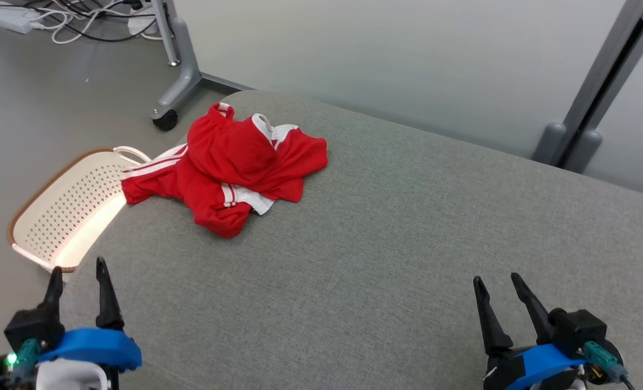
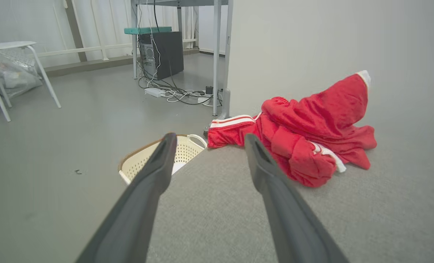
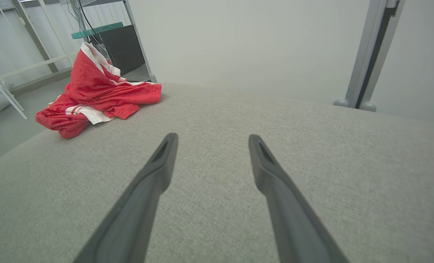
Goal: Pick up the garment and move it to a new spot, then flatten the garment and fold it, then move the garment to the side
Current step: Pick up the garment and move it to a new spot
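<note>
**Now: left hand [image 1: 78,265] and right hand [image 1: 497,277] wide, garment [image 1: 229,168] apart from both**

We see our left hand empty and spread by the near left edge of the table [image 1: 381,244]. Our right hand stands equally wide and empty above the near right. Well apart from both, the red, white-striped garment lies crumpled at the far left edge of the table. One striped part reaches the rim just beside the cream perforated basket [image 1: 66,211] on the floor [image 1: 56,97].

We see a grey fabric-covered tabletop [image 1: 408,244] with a rounded corner. On it, at about eleven o'clock, lies a crumpled red garment [image 1: 229,162] with white stripes, one striped part reaching past the tabletop's edge.
</note>
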You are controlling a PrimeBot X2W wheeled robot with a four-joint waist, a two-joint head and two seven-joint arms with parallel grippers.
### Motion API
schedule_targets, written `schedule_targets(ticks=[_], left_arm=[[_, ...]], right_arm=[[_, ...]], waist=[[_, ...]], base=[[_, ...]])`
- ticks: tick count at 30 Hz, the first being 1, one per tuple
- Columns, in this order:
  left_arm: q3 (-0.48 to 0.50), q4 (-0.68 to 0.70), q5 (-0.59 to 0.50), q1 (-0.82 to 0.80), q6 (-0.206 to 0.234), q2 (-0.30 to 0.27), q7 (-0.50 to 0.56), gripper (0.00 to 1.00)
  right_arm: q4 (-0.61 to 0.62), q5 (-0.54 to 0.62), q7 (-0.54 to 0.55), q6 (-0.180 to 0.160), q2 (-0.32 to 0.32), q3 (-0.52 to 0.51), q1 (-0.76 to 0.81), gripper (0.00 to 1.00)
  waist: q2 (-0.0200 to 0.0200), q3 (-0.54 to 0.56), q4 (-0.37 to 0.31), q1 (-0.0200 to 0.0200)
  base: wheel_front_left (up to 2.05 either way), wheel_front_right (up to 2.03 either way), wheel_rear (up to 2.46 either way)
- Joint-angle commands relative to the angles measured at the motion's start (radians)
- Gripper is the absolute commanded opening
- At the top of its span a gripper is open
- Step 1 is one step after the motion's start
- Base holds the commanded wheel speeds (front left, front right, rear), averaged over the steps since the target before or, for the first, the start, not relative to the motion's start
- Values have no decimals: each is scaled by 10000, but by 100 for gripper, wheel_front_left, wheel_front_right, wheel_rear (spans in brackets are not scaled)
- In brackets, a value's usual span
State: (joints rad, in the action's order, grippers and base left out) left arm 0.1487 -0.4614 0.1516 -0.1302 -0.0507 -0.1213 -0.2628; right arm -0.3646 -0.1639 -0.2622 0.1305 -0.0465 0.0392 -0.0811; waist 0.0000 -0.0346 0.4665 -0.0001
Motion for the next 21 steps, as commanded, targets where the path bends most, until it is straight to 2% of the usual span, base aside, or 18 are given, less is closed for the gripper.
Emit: schedule_targets(ticks=[1,11,16,21], left_arm=[[28,-26,28,-437,-64,-122,-31,100],[158,-716,388,-3792,-504,-998,-28,100],[-7,-1693,511,-5494,-670,-1651,-26,100],[-342,-2943,879,-6721,-783,-2054,219,100]], right_arm=[[89,126,-42,5,-70,-35,-185,100],[859,1139,-42,5,-66,-194,-892,100],[1461,1585,-42,5,-67,-291,-1282,100],[2050,1843,-42,5,-60,-326,-1558,100]], waist=[[0,-100,-109,1],[0,-1523,-1541,1],[0,-2233,-2294,1],[0,-2878,-2857,1]], base=[[0,0,0],[0,0,0],[0,0,0],[0,0,0]])
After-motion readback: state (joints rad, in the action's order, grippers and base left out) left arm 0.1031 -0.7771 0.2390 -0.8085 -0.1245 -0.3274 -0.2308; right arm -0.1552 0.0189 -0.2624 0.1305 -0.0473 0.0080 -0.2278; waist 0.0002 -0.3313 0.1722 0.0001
